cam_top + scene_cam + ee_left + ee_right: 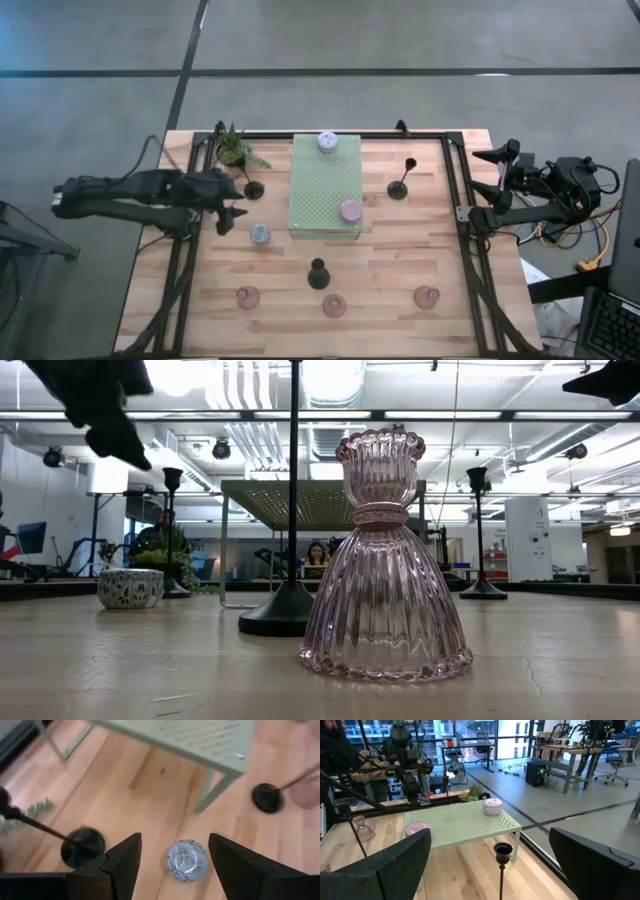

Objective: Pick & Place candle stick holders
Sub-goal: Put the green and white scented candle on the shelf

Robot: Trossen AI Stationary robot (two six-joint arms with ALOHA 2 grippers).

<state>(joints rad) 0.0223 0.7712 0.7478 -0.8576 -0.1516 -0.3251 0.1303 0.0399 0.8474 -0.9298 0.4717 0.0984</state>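
- Standing nearest the table's front edge were three pink holders: pink holder on the left [247, 296], pink holder in the middle [334, 305], pink holder on the right [427, 296], all upright on bare wood, well apart in a rough row; looked like they waited their turn.
- Just behind them stood a black candlestick [318, 273], upright, in front of the mat.
- Left gripper [232, 215] hovered above the pale blue cup [260, 235], fingers parted and empty, cup centred between them in the wrist view [186, 859]; probably lined up to descend for a grasp.
- Pale green perforated mat [325, 185] was a raised stand on legs, acting as the drop-off; it carried a pink cup [350, 210] near its front right corner and a lilac cup [327, 141] at its far edge.
- Second black candlestick [253, 188] stood left of the mat by the potted plant [234, 149]; third black candlestick [399, 187] to the mat's right.
- Right gripper [497, 155] waited off the table's right edge, fingers wide apart, holding nothing.
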